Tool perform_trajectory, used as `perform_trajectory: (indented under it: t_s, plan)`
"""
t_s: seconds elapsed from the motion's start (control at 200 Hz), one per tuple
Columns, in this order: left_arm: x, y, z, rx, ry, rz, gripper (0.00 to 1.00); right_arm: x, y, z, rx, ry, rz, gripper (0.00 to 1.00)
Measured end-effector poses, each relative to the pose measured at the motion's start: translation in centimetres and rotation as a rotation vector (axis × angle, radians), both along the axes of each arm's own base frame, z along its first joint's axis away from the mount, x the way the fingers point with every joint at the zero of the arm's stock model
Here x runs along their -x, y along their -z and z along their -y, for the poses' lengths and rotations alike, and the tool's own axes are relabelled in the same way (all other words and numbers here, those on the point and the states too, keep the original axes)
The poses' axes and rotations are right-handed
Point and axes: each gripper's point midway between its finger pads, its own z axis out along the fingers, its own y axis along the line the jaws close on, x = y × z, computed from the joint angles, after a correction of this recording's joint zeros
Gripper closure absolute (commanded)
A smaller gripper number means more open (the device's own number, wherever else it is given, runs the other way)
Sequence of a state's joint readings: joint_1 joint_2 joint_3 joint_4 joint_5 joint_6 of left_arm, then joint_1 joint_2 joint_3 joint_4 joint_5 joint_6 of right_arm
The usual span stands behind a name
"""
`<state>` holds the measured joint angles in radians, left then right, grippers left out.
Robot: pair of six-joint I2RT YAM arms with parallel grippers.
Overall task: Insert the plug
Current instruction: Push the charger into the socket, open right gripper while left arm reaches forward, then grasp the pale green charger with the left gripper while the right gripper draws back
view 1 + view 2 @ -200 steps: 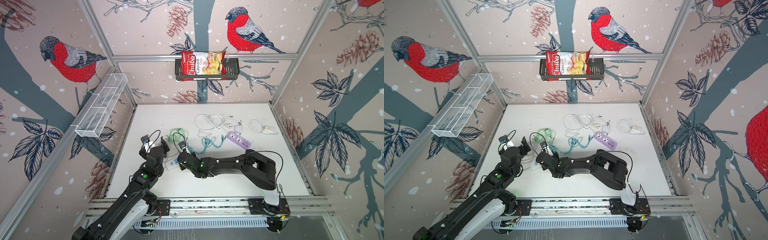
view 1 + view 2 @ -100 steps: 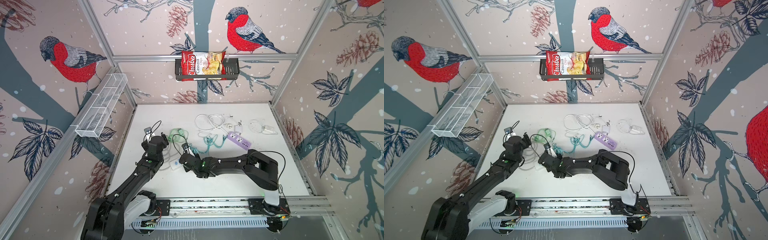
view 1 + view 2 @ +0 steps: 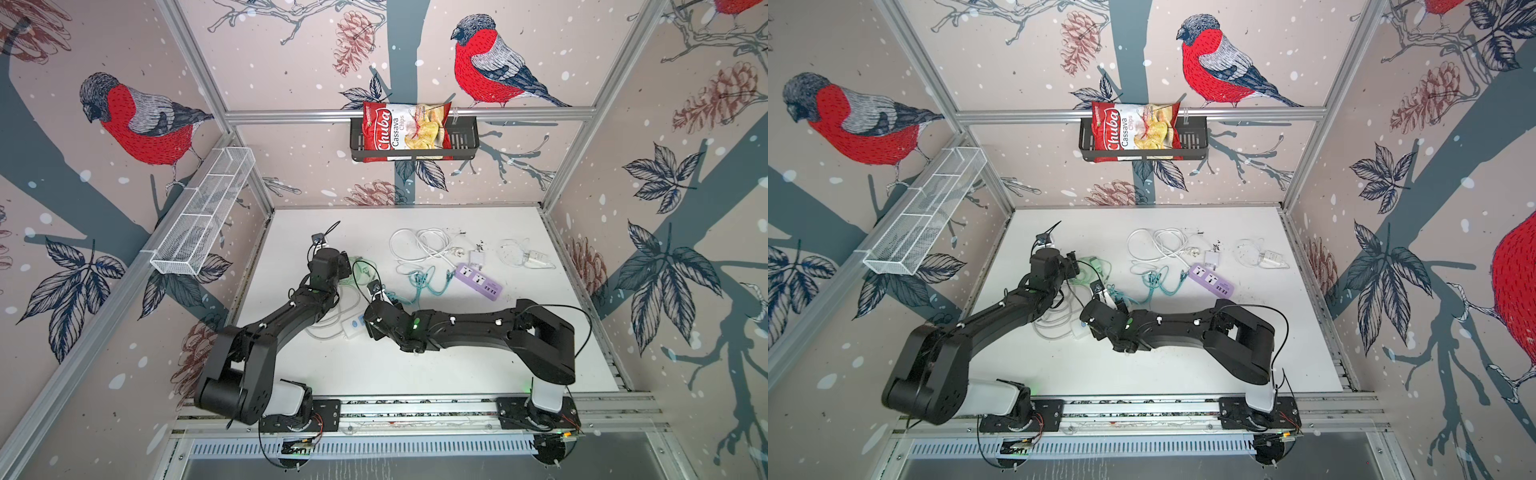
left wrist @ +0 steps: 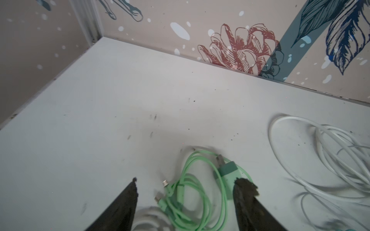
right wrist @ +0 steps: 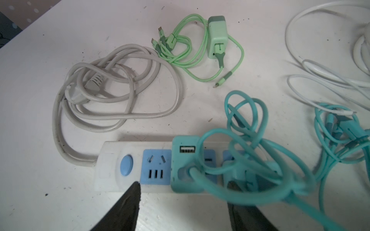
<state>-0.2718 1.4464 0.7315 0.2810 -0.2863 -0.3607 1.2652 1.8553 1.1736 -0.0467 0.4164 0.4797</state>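
The red bag (image 3: 406, 131) reads "Chuba Cassava Chips", seemingly.

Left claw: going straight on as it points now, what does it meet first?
The left claw would likely meet the mint-green cable coil first, lying between its open tips; depth unclear.

The two arms are black and chunky, made of fat rounded blocks joined together. The left arm (image 3: 266, 332) and the right arm (image 3: 478, 328) each stand on a white piece (image 3: 286, 399) fixed to a black plate (image 3: 328, 415) with little screws. Thin black cables (image 3: 589, 326) loop beside them, and small white ties (image 3: 452, 320) wrap the arms. A green light (image 3: 414, 325) glows on the right arm. Small red wires (image 3: 319, 419) show at the bottom. The left gripper (image 4: 185, 184) and the right gripper (image 5: 184, 186) each have two black pointed fingers (image 4: 128, 204) with rough tips.
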Motion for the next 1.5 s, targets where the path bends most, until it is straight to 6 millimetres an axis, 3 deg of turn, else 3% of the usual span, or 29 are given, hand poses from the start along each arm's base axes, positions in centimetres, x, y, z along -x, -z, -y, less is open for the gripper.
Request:
perform_trajectory:
  t_s: [0.17,0.45,0.555,0.685,0.94,1.146,1.496]
  plan:
    - [-2.8,1.7,2.6,0.046,0.057,-0.08,0.31,0.8,-0.7,1.2,-0.025,0.0,-0.023,0.35]
    - [-5.2,4.4,8.3,0.063,0.143,-0.199,0.36,2.2,-2.3,4.0,-0.067,0.009,-0.031,0.36]
    - [-5.9,5.5,9.2,0.061,0.145,-0.236,0.37,2.1,-2.8,5.4,-0.086,0.032,-0.028,0.36]
    - [-5.8,7.1,9.5,0.051,0.13,-0.294,0.37,1.8,-3.3,7.3,-0.102,0.06,-0.02,0.37]
    - [-4.9,7.2,8.7,0.043,0.084,-0.319,0.37,0.9,-3.3,10.0,-0.117,0.103,-0.013,0.37]
    - [-4.1,6.8,8.4,0.034,0.059,-0.318,0.37,0.5,-3.1,10.3,-0.124,0.113,-0.013,0.37]
    - [-4.0,9.2,8.8,0.016,0.06,-0.375,0.44,0.4,-3.2,10.6,-0.126,0.114,-0.011,0.37]
